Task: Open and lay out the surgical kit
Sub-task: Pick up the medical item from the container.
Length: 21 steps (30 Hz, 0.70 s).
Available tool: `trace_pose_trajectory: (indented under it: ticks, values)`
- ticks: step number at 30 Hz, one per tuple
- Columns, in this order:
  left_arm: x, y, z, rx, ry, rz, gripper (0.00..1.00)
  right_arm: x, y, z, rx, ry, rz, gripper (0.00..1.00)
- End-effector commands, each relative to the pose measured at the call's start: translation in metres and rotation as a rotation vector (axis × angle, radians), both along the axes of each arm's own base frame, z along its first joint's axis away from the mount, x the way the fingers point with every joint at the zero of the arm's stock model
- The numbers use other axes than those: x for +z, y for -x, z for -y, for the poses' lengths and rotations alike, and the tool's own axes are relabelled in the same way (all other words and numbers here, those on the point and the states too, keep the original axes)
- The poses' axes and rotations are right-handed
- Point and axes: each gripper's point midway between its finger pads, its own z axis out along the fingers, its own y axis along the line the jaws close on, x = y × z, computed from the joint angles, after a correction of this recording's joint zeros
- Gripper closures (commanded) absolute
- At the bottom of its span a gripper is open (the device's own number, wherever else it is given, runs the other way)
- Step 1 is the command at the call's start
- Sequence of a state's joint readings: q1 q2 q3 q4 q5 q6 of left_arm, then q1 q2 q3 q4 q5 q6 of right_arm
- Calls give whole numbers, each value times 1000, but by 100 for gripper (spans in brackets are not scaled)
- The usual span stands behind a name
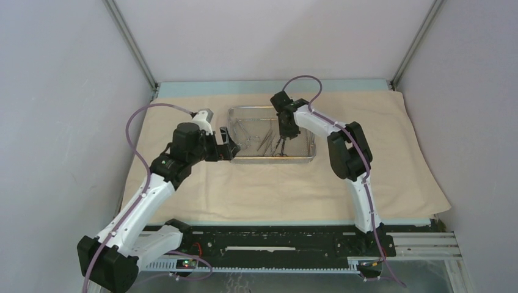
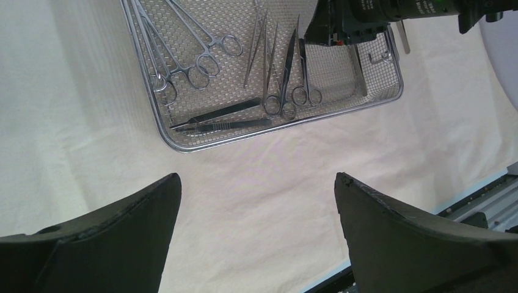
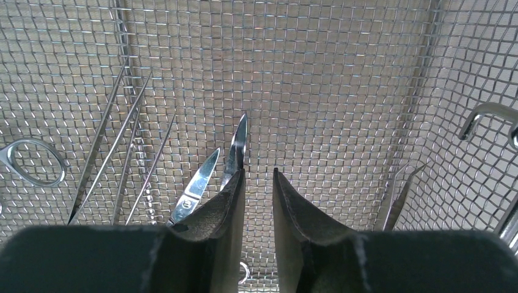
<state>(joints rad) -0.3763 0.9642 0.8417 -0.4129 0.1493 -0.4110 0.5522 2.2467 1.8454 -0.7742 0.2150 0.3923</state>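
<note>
- Already the cloth [image 1: 379, 177] lies spread flat on the worktop, with the tray [image 1: 269, 160] on its far middle part, so the unwrapping looks done.
- Laying out is the step in hand, I judge. Every instrument I can see sits in the tray: clamps [image 2: 183, 67] at one end, scalpel handles along the near rim, tweezers in the middle, scissors toward the other end.
- Right hand [image 3: 258, 183] is down inside the tray, jaws narrowed to a slim gap with only mesh showing through. It grips nothing I can see (the scissor blades lie just beside one finger, perhaps tucked under its tip; hard to tell).
- Left hand [image 2: 256, 180] hovers over bare cloth near the tray's left side, jaws wide apart and empty.
- Next move calls for shifting the right hand sideways until one instrument sits between the fingers. It would then pinch, lift clear of the rim and set the instrument on the cloth.
</note>
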Motion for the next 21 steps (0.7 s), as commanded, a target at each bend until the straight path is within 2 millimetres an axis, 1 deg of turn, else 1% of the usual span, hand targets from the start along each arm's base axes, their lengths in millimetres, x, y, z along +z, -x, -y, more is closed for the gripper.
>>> trace_pose_trajectory:
  ticks: [1,4,6,9,12,15,18,21]
  values:
    - [13,0,-1,35,-8,31,0,20,-14,-13,-15,-35,67,69]
    - [16,6,0,42,-9,34,0,16,-11,-13,-14,-22,72,68]
    - [17,10,-1,49,-8,35,0,16,-8,-14,-15,-33,75,67]
    - [18,17,-4,61,-2,39,0,19,-8,-20,-7,-51,91,66]
    - [19,23,-7,73,5,41,0,22,-13,-17,-18,-32,104,66]
    - [19,27,-9,73,4,41,0,29,-22,-14,-34,-49,126,65]
    - [19,27,-10,67,-9,47,0,31,-29,-13,-42,-51,129,66]
    - [20,26,-9,65,-7,54,0,31,-30,-13,-39,-38,125,68]
